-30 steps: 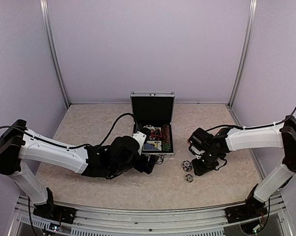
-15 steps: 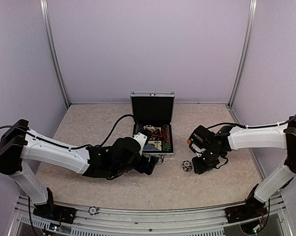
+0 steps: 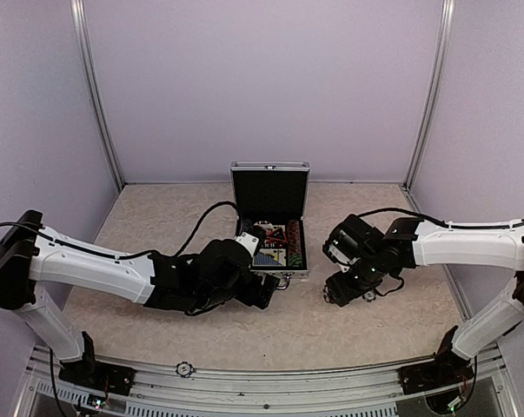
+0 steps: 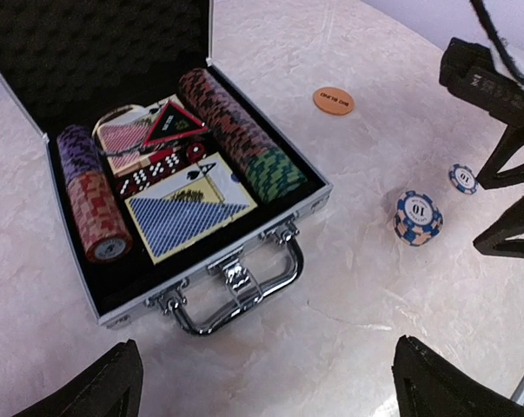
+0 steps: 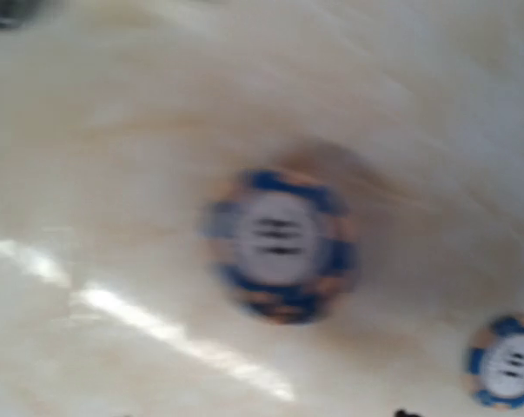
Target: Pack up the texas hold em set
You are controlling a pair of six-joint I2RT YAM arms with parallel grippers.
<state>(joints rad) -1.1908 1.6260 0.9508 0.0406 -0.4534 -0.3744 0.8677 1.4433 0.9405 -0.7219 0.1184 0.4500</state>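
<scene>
The silver case (image 4: 318,198) lies open, its lid (image 3: 269,191) upright. Inside are rows of striped chips (image 4: 231,130), card decks (image 4: 183,208) and red dice (image 4: 153,169). My left gripper (image 4: 266,391) hangs open just in front of the case handle (image 4: 244,295), holding nothing. To the right of the case, a short stack of blue-and-orange chips (image 4: 418,217) stands on the table, with a single chip (image 4: 462,178) beside it. My right gripper (image 4: 479,215) hovers over them, fingers apart and nothing between them. The right wrist view is blurred; it shows the chip stack (image 5: 279,243) and the single chip (image 5: 509,360).
An orange disc (image 4: 334,100) lies on the table behind the loose chips. A small round dark thing (image 3: 185,369) sits on the front rail, below the table's near edge. Metal posts (image 3: 101,113) stand at the back corners.
My right gripper moved left over the loose chips and its fingers spread wider. One chip vanished from in front of it. A small round thing appeared on the front rail and shifted right.
</scene>
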